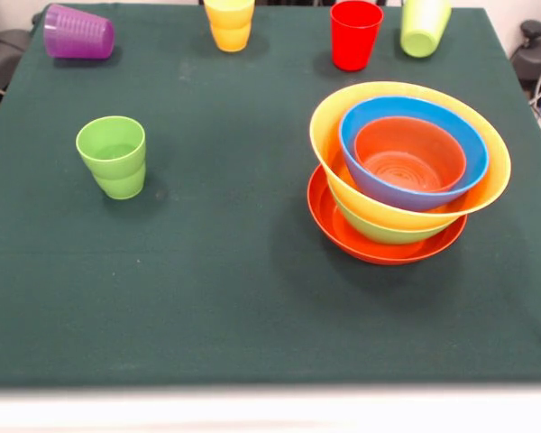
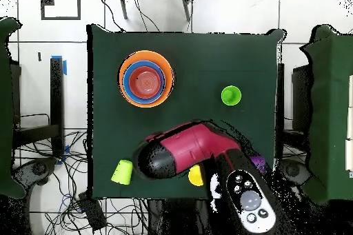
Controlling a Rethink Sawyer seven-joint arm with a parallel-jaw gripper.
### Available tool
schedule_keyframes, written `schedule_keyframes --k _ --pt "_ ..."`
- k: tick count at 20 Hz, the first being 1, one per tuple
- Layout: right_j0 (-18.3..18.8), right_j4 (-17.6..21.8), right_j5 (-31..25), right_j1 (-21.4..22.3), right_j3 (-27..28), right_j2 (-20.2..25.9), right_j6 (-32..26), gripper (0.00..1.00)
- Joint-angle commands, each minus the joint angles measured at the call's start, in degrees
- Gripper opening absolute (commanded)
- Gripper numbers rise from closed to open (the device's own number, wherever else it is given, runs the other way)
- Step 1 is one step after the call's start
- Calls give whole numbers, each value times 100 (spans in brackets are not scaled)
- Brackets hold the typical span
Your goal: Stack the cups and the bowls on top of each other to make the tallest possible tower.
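No readable brand, label or writing on any item.

Tower (image 1: 408,171): nested pile right of centre on the green desk (image 1: 234,298). Wide red-orange bowl (image 1: 343,236) at the base, then green bowl (image 1: 379,233), large orange-yellow bowl (image 1: 329,135), blue bowl (image 1: 473,153), small orange bowl (image 1: 406,153) innermost. Upper bowls tilted toward the near side. Glossy plastic throughout.

Cups: light green cup (image 1: 114,155) upright, left of centre, well apart from the tower. Along the far edge: purple cup (image 1: 78,32) on its side, yellow cup (image 1: 229,23), red cup (image 1: 355,33) upright, second light green cup (image 1: 424,25) tilted.

Arm (image 2: 189,153): red and black, over the desk's robot side in the overhead view. Tool state: cannot tell.
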State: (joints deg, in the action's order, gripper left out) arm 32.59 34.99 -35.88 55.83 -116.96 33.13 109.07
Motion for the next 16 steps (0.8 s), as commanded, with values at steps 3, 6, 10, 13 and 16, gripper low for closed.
schedule_keyframes --k 3,6,10,13,16 --pt "274 592 -1013 -1089 1278 519 -2097 0" --pt "292 670 -1172 -1375 1675 594 -2239 0" --pt "272 830 -1184 -1844 2149 616 -2321 0" --pt "250 902 -1286 -2040 2459 637 -2428 0" --pt "235 896 -1398 -2211 2750 643 -2475 0"
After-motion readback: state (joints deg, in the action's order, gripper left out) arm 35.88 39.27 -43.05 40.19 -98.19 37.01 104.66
